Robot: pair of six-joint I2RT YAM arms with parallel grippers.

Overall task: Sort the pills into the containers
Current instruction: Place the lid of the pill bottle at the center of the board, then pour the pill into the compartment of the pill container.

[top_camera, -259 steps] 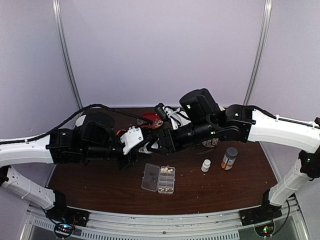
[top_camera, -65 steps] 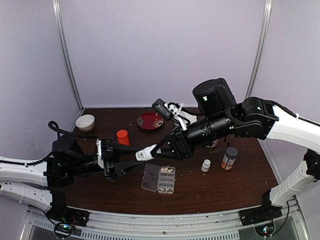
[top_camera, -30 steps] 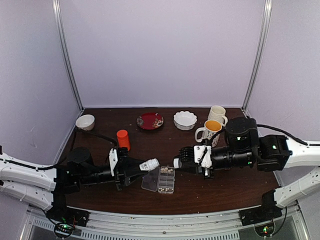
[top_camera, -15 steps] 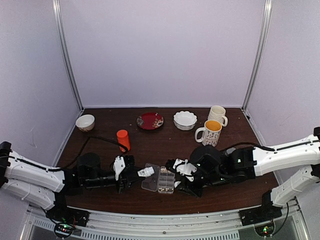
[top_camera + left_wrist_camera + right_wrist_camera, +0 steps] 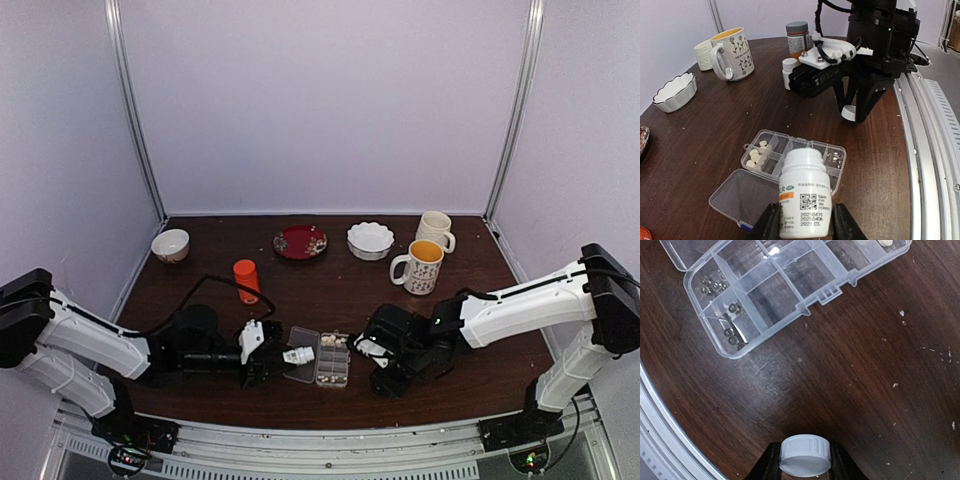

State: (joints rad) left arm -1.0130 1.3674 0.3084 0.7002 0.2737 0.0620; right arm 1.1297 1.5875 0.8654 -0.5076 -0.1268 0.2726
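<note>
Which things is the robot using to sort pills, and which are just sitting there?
For the job: pill box, pills, held white bottle, white cap.
Just sitting: patterned mug, cream mug, red plate, scalloped dish, small bowl, orange bottle, brown bottle, little white bottle.

White bottle (image 5: 804, 192), near centre in the left wrist view: its label (image 5: 805, 200) carries a QR code, and below it three stacked number lines reading about 20250410, 20250406, 2027.03. The small print line above the code is too tiny to read, and so is the small green logo at its left end. The brown bottle (image 5: 799, 40) at the far side has a label too blurred to read. Top and right wrist views give nothing legible.
</note>
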